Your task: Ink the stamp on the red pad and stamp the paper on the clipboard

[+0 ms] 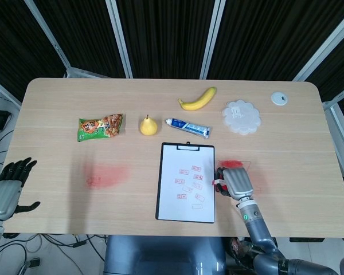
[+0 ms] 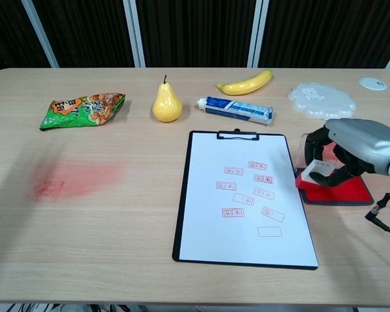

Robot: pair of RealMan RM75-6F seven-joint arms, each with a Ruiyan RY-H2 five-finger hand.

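My right hand [image 2: 351, 148] grips a small white stamp [image 2: 314, 171] over the left edge of the red ink pad [image 2: 341, 190], just right of the clipboard. In the head view the same right hand [image 1: 235, 182] covers most of the red ink pad [image 1: 219, 185]. The black clipboard [image 2: 185, 195] holds white paper [image 2: 244, 195] with several red stamp marks; the clipboard [image 1: 159, 189] lies at the table's front centre in the head view. My left hand [image 1: 7, 184] hangs off the table's left front corner, fingers spread and holding nothing.
Along the back lie a green snack bag [image 2: 81, 107], a yellow pear [image 2: 166, 103], a toothpaste tube [image 2: 235, 109], a banana [image 2: 244, 83], a white scalloped plate [image 2: 322, 101] and a small white disc [image 2: 372, 83]. A red smear [image 2: 71, 180] marks the table at left.
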